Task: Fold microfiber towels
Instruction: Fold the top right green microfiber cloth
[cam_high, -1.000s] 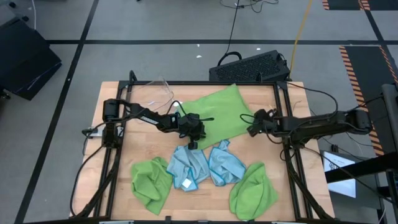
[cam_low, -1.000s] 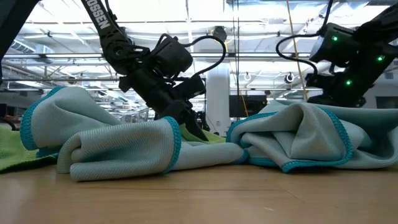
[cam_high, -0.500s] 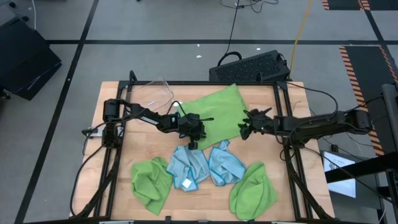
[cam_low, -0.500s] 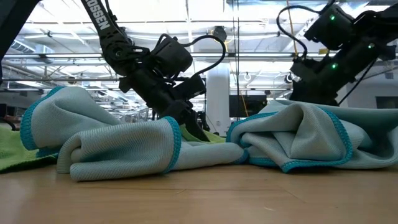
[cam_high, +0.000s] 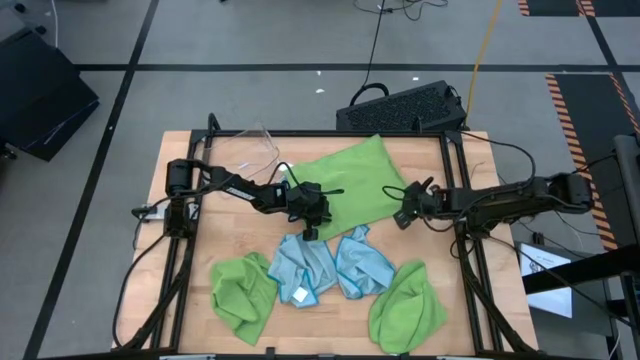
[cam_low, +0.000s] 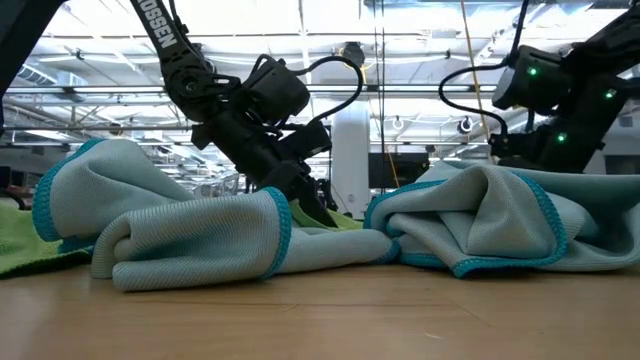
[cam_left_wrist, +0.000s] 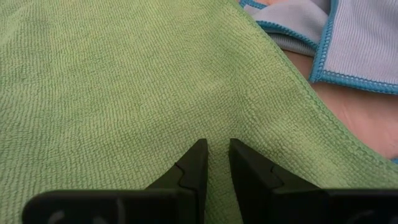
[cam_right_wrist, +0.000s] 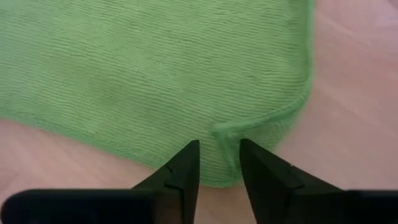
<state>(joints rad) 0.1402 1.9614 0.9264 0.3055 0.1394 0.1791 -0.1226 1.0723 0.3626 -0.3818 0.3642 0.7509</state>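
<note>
Both grippers, left (cam_left_wrist: 216, 163) and right (cam_right_wrist: 219, 163), are part open at the spread green towel's (cam_high: 352, 180) near edge, ready to fold toward the table's (cam_high: 190, 230) back edge.

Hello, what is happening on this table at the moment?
Two robot arms are working on a lime green towel spread flat on the table. The left gripper presses on its near edge; the right gripper sits at its right corner. Two blue towels and two more green towels lie crumpled nearer the front.

End effector (cam_left_wrist: 216, 149) on green towel (cam_left_wrist: 112, 81)
</note>
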